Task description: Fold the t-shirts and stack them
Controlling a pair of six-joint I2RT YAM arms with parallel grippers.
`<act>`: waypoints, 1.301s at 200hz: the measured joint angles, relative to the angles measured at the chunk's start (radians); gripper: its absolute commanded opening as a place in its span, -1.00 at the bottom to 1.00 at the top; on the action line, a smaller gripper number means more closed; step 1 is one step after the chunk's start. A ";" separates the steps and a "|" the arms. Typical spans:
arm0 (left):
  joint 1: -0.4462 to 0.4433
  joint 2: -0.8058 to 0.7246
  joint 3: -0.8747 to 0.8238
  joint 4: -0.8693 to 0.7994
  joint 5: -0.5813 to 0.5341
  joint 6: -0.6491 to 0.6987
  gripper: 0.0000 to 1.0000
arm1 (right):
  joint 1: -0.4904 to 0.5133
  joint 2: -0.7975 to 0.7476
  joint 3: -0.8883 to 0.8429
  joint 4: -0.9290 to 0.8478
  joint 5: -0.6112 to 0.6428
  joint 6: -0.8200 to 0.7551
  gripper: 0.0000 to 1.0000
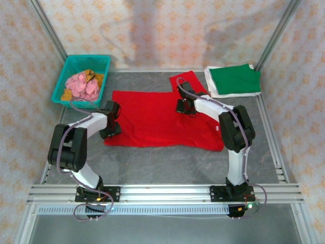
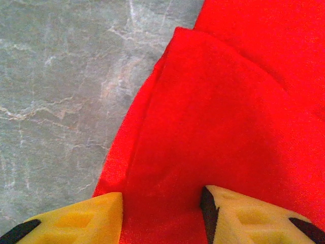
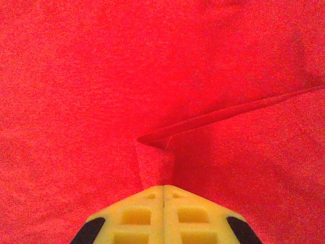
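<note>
Fold step: bright red cloth t-shirt (image 1: 152, 119) spread on grey desk (image 1: 152, 162), right fingers (image 3: 163, 203) closed, pinching a ridge just ahead, left fingers (image 2: 91, 216) part-open astride its edge, gripping nothing; next probably needs left closing, then 2-arm lift.

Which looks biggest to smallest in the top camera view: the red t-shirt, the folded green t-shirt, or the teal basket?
1. Bright red cloth t-shirt, spread flat: clearly largest.
2. Teal plastic basket: somewhat bigger than the next.
3. Folded dark green cloth t-shirt: smallest.
</note>
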 measured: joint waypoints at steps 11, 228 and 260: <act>0.001 -0.008 -0.008 -0.001 0.000 -0.004 -0.09 | -0.009 -0.006 0.000 -0.005 0.004 0.000 -1.00; 0.018 -0.101 -0.005 -0.071 -0.064 -0.027 -0.02 | -0.077 -0.126 0.055 -0.061 0.081 -0.038 -0.15; 0.014 -0.171 -0.013 -0.069 -0.063 -0.027 -0.02 | -0.078 -0.276 -0.146 -0.043 0.005 -0.036 -0.21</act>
